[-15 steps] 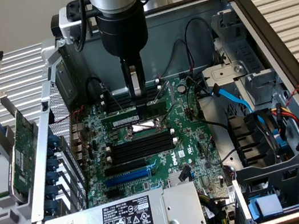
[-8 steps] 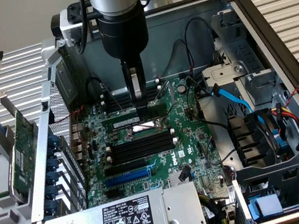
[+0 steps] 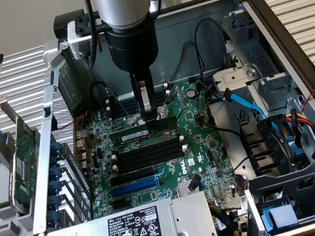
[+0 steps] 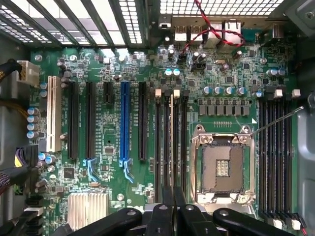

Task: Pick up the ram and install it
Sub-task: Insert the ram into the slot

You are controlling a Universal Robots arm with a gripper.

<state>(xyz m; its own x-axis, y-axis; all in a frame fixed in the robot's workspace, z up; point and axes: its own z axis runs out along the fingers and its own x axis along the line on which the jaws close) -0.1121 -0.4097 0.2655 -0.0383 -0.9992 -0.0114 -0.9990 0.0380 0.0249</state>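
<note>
The ram (image 3: 141, 132) is a thin green stick with black chips and a white label, standing on its long edge over the motherboard (image 3: 202, 147) inside the open case. My gripper (image 3: 152, 117) comes straight down onto its top edge and is shut on it. In the wrist view the ram (image 4: 171, 147) shows edge-on, in line with the nearer bank of black memory slots (image 4: 165, 142), and my gripper (image 4: 172, 199) has its fingers (image 4: 162, 216) pressed together over it. The stick hangs just above a slot, not in it.
An empty CPU socket (image 4: 222, 167) lies between the two slot banks, the second bank (image 4: 275, 152) beyond it. A green expansion card (image 3: 23, 154) leans outside the case at the exterior view's left. A power supply (image 3: 135, 235), blue cable (image 3: 243, 103) and drive cage (image 3: 298, 191) crowd the case.
</note>
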